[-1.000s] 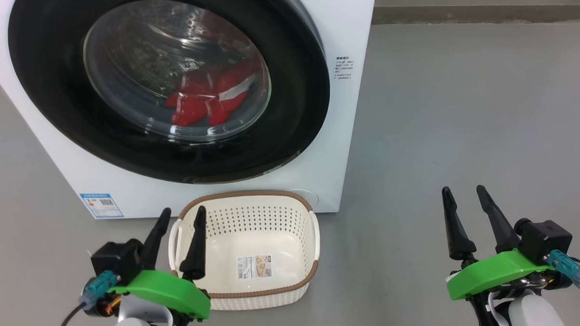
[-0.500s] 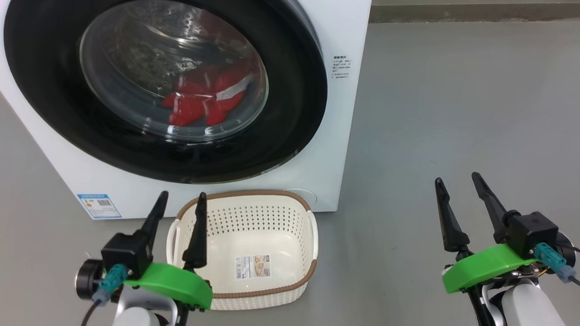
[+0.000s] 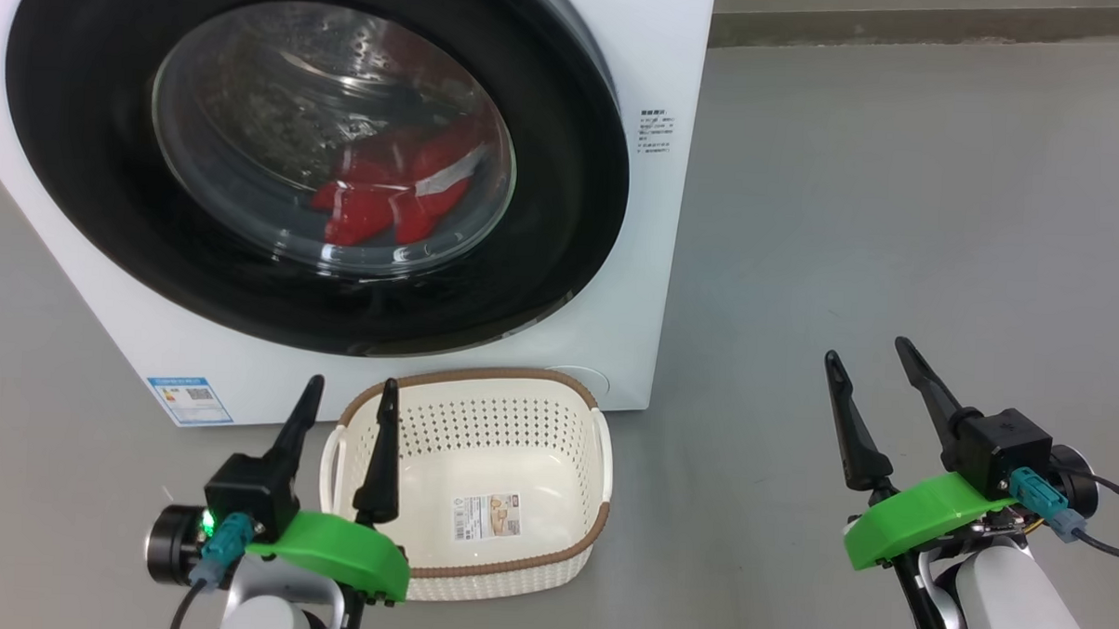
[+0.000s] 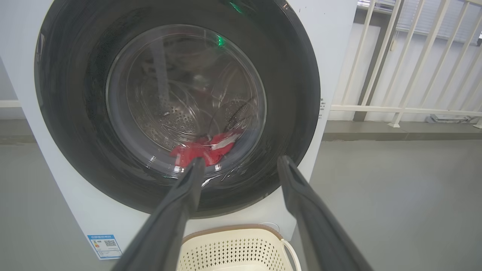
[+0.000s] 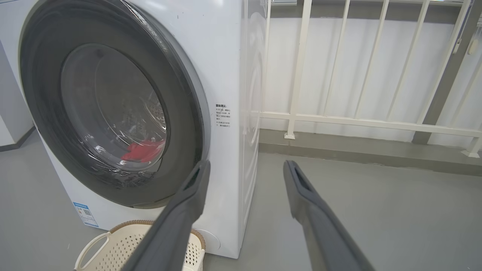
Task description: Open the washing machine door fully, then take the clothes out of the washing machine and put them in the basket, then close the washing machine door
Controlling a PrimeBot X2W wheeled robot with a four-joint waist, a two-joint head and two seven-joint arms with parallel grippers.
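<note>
Red clothes [image 3: 386,206] sit behind the shut door [image 3: 81,149] — left jaws and right jaws gape, empty.

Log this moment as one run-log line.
door: shut | clothes: inside washing machine | basket: empty, in front of it | left gripper: open, empty | right gripper: open, empty

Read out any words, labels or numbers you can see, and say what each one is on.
Blue label, low on the washing machine front: too small to read.
Printed lines, right side of its front: too small to read.
Sticker on the basket bottom: too small to read.
</note>
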